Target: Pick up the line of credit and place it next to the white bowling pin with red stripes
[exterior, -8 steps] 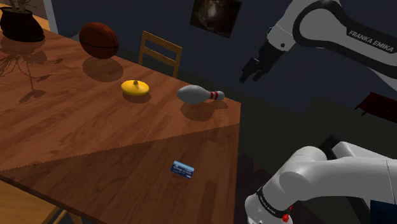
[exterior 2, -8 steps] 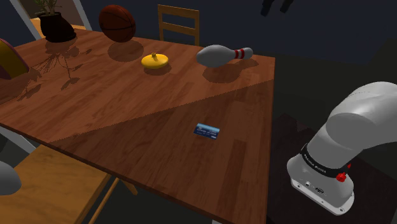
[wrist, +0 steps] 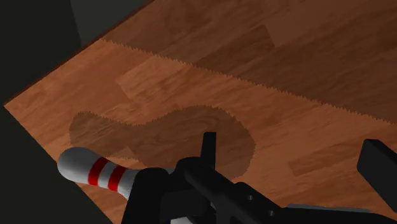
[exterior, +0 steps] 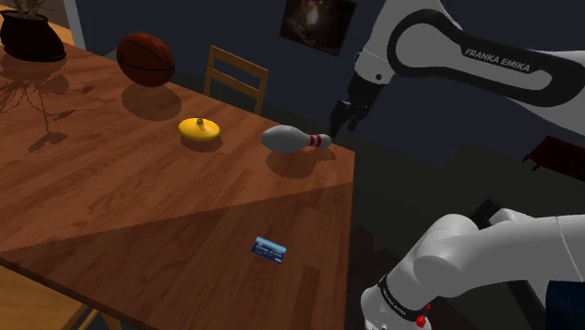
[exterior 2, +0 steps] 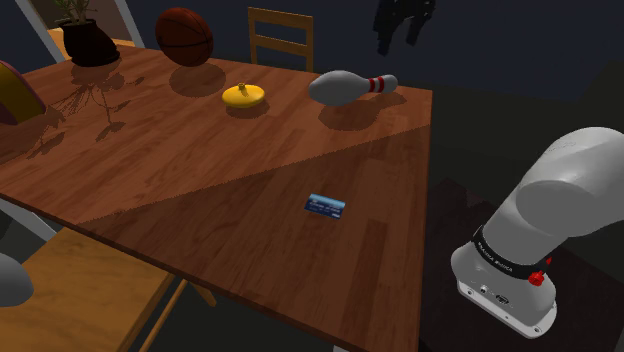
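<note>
The line of credit is a small blue card [exterior: 269, 249] [exterior 2: 326, 206] lying flat on the wooden table [exterior: 141, 206], near the edge closest to my stand. The white bowling pin with red stripes [exterior: 292, 140] [exterior 2: 350, 86] [wrist: 95, 170] lies on its side at the table's far corner. My black gripper [exterior: 342, 117] [exterior 2: 397, 35] hangs in the air just beyond the pin's striped neck, far from the card. It is open, its fingers [wrist: 208, 147] apart with nothing between them.
A yellow lidded dish [exterior: 200, 128] sits beside the pin, toward the shoulder view's left. A basketball [exterior: 146, 58] and a potted plant [exterior: 31, 36] stand farther back. A wooden chair [exterior: 234, 77] is behind the table. My stand [exterior: 441, 281] is at the lower right.
The arm has swung down and toward the shoulder view's left, bringing the gripper from open air beside the table to just past the pin's neck. The card and pin have not moved.
</note>
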Tool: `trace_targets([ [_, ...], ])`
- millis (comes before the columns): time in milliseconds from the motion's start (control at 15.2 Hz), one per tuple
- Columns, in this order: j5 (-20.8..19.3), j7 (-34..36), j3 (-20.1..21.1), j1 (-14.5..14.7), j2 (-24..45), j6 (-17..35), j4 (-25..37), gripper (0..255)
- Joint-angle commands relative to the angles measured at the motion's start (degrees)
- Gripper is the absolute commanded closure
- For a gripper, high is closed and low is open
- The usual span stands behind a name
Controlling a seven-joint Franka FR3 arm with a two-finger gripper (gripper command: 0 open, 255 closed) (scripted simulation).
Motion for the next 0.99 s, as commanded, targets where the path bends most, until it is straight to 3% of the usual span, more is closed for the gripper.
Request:
trace_targets([
  [0,0.38,0.22,1.68,1.13,3.09,-0.47,0.61,0],
  [924,2.27,2.15,12.66,8.78,25.34,-2.87,5.09,0],
])
